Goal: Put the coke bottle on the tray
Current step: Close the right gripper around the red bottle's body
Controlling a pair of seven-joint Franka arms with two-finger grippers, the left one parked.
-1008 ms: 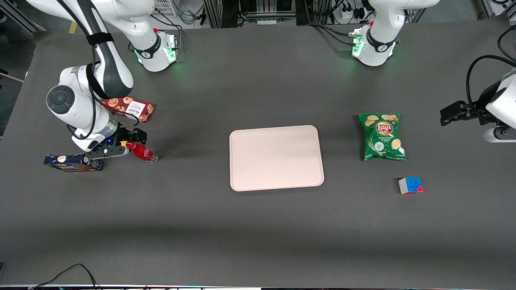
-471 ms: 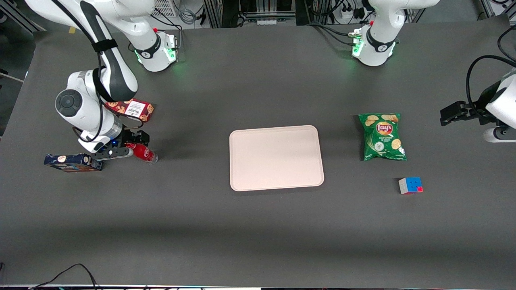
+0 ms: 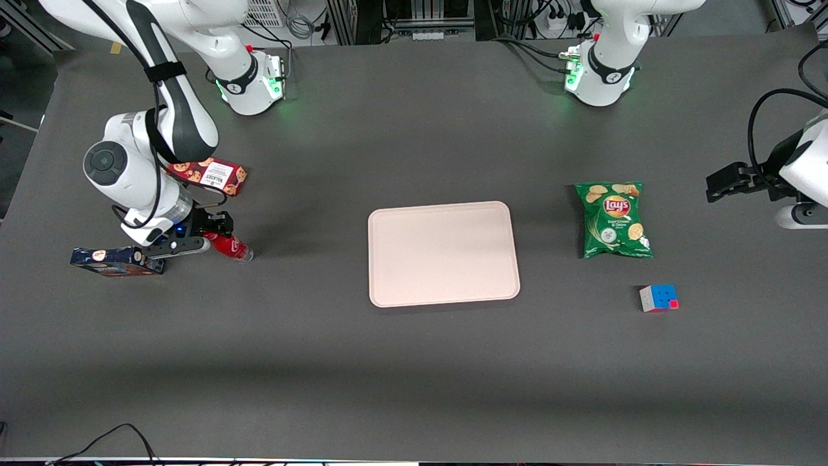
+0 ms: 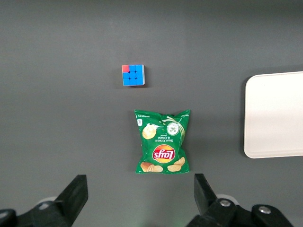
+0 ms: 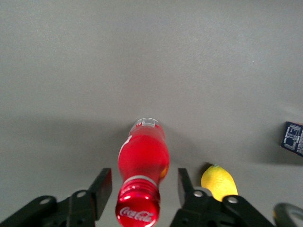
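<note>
The working arm bends low over the counter (image 3: 414, 388), wrist pointing down. Its claw (image 5: 142, 187) is spread wide, one finger on either side of the coke bottle (image 5: 143, 161), near its cap, not gripping. The tray (image 3: 443, 254) lies well apart.

Dark grey matte table (image 3: 414, 362) filled nearly the whole front view, evenly lit, with a soft darker band across the part nearest the camera. Past its farthest edge: metal rack frames (image 3: 414, 16), cable bundles and a power strip (image 3: 561, 19). A black cable (image 3: 123, 435) looped over the near edge.
</note>
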